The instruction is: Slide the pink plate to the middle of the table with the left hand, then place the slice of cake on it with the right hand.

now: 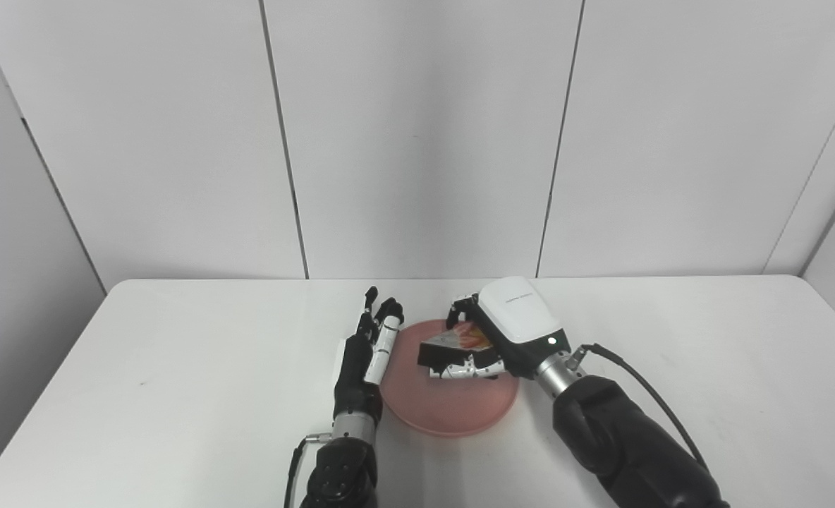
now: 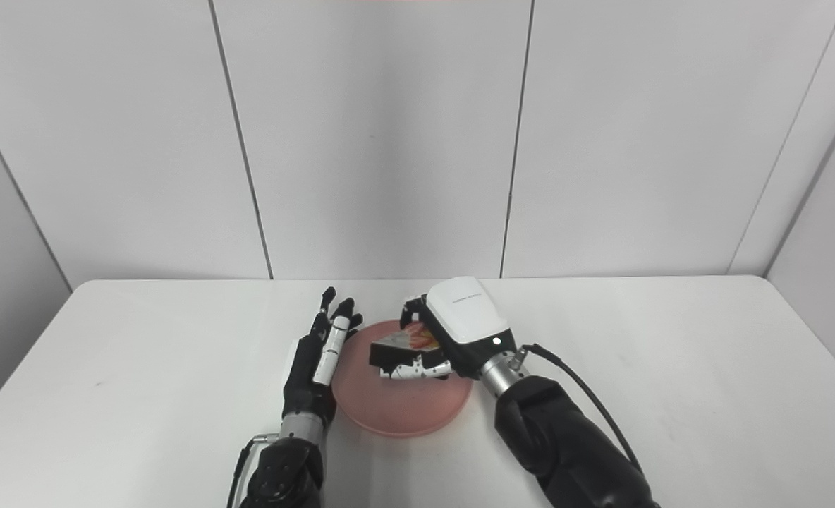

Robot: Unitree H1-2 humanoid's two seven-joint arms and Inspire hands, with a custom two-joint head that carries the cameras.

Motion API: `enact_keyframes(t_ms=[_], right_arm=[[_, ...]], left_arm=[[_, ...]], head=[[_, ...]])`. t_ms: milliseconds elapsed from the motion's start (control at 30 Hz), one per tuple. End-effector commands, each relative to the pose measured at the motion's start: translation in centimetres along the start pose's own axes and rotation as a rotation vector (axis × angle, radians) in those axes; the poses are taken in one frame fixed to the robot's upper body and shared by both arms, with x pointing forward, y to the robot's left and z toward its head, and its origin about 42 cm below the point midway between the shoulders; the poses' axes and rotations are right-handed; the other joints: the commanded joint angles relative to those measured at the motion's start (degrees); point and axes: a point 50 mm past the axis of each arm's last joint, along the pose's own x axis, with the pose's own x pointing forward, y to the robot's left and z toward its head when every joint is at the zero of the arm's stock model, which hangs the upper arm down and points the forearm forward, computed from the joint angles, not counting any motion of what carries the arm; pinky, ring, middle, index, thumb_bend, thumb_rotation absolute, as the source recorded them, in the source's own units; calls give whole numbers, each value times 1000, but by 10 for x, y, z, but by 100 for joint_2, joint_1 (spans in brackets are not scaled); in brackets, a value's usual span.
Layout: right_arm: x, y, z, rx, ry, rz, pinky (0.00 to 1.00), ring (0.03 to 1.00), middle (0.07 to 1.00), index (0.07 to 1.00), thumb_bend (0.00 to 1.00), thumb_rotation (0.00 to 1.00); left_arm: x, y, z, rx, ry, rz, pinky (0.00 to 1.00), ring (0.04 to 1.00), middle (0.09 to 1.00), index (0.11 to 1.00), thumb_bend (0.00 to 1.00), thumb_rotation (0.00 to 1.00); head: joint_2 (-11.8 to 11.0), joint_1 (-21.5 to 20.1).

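Pink plate (image 1: 453, 406), round, shallow, matte, sits flat near the middle of the white table (image 1: 178, 395). Table top smooth, rounded corners, pale panelled wall (image 1: 417, 141) behind.

Cake (image 1: 453, 343): wedge slice, dark side, light top with orange-red topping, held over the plate's far half. Cannot tell if its base touches the plate.

Right hand (image 1: 491, 339): glossy white shell on the back, black fingers with silver segments, wrist metal, forearm black with a thin black cable looping off it. Palm turned left, fingers curled round the cake from the far side, thumb under its near edge, so it grips the slice. Arm comes in from bottom right, angled up-left.

Left hand (image 1: 368, 353): black with a white finger segment, stood on edge just beside the plate's left rim, fingers straight, close together, pointing away from the robot. Holds nothing. Whether it touches the rim is unclear. Forearm rises from the bottom edge, nearly vertical in the picture.
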Motion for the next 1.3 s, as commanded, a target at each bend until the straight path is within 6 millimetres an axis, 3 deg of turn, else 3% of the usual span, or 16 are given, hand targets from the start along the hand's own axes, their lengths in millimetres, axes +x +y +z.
enact_keyframes(t_ms=[0,167,400,533,633,833,900,1133,1267], right_arm=[[18,-17,7,0,-65,-73,134,191,263,331,526,594],[17,-3,8,13,-71,-50,124,180,248,304,522,599],[15,8,9,-4,-80,-39,148,209,291,394,517,564],[14,10,8,10,-79,-33,146,210,296,367,561,563],[13,10,6,20,-73,-14,246,320,395,434,658,713],[9,5,5,-2,-83,-2,462,548,623,642,790,875],[8,5,4,5,-86,-1,524,604,671,671,824,908],[6,1,4,26,-99,-17,599,665,717,702,848,905],[4,-4,3,37,-119,-63,590,663,713,697,835,907]], left_arm=[[-3,-6,-4,-5,30,3,870,870,914,1000,629,788],[-4,-7,-4,3,29,6,858,869,914,1000,619,805],[-4,-8,-5,-3,38,9,846,880,912,1000,624,805],[-4,-8,-5,-6,45,12,849,899,917,1000,633,800],[-4,-7,-5,-2,50,10,845,912,919,1000,630,809],[-4,-4,-4,9,48,5,835,879,916,1000,641,822],[-4,-4,-4,10,50,3,837,887,917,1000,639,820],[-3,-3,-2,20,55,1,836,896,919,1000,645,826],[-3,-2,-2,18,47,-2,848,912,921,1000,648,829]], head=[[10,6],[24,33],[27,52],[28,36],[36,34],[46,22],[44,12],[30,6],[30,6]])
